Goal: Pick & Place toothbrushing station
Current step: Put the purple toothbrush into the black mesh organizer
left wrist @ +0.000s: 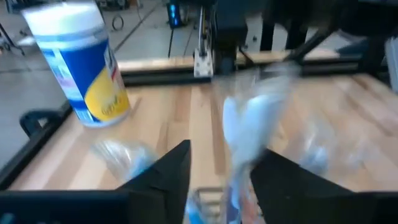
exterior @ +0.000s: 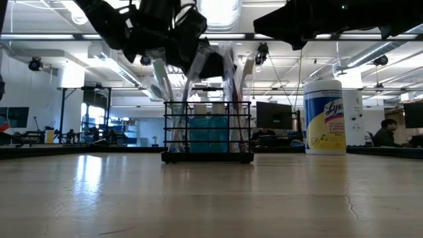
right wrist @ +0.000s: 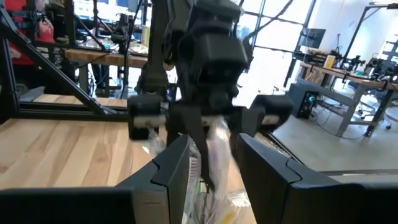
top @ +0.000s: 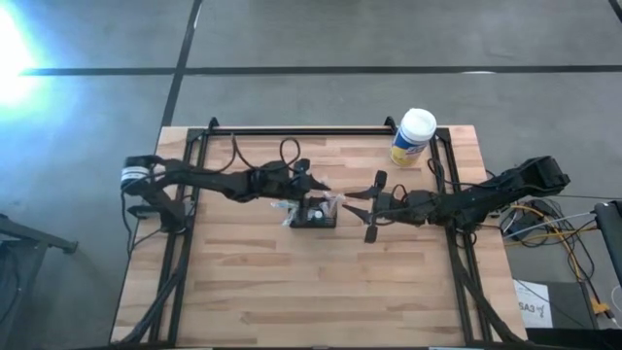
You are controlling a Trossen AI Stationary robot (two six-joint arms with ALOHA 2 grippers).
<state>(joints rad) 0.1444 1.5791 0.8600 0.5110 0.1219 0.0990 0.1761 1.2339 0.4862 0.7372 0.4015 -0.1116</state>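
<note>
While the station [top: 313, 215] sits mid-surface, both claws flank it: left claw [top: 309, 185] part-open around wrapped brushes, grip unclear; right claw part-open and empty. Light, stiff mesh, tippy; you'd take the rim.

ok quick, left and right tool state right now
Left tool: fingers apart around a clear-wrapped toothbrush; grip cannot be told.
Right tool: fingers apart, empty, short of the wrapped items.

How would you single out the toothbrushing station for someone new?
Start at the wooden table and go to its middle, between the two arms. The toothbrushing station is the small black mesh box holding wrapped toothbrushes, unlike the tall yellow canister with a white lid at the far edge.
</note>
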